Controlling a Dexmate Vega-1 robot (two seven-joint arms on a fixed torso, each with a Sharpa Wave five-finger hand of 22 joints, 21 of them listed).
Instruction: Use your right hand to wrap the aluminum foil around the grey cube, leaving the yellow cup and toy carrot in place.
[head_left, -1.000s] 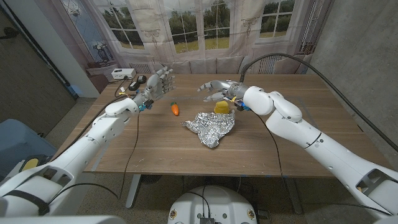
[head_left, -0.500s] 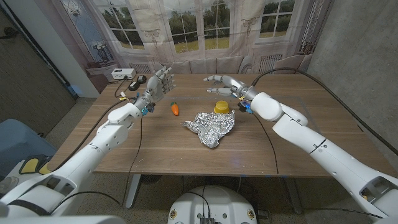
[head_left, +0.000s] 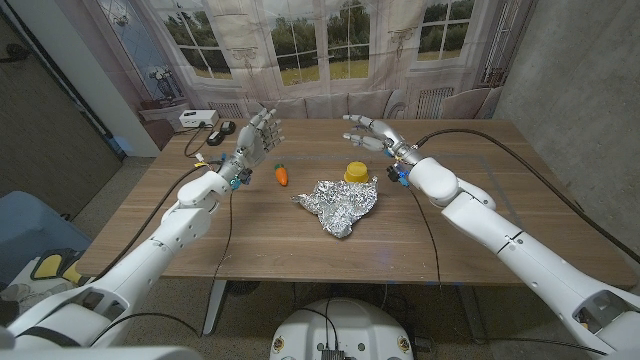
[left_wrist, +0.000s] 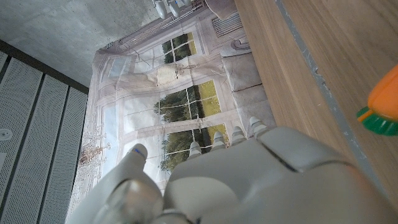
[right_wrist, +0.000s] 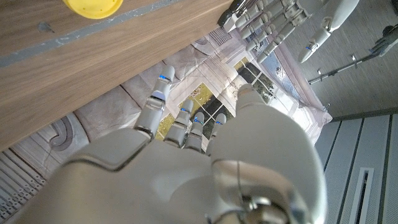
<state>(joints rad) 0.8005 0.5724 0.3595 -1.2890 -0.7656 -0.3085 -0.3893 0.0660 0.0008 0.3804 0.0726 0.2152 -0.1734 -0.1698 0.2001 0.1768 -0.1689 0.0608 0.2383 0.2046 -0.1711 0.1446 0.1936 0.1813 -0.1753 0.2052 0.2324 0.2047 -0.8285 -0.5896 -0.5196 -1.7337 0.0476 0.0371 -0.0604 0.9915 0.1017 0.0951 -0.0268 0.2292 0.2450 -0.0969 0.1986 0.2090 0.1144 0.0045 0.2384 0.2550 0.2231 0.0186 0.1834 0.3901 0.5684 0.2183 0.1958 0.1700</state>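
A crumpled bundle of aluminum foil (head_left: 339, 203) lies mid-table; the grey cube is hidden, presumably inside it. Just behind the foil stands the yellow cup (head_left: 355, 172), upside down, also seen from the right wrist (right_wrist: 93, 7). The orange toy carrot (head_left: 282, 174) lies left of it, its green end showing in the left wrist view (left_wrist: 380, 111). My right hand (head_left: 369, 131) hovers open above the table behind the cup, fingers spread, holding nothing. My left hand (head_left: 257, 133) is raised open at the far left of the carrot, fingers up.
Small devices and cables (head_left: 205, 122) sit at the table's back left corner. The wooden table (head_left: 480, 210) has bare wood to the right and in front of the foil. A window backdrop hangs behind the table.
My right hand has lifted away from the cup and foil and moved back and to the right, opening its fingers. The left hand has barely moved.
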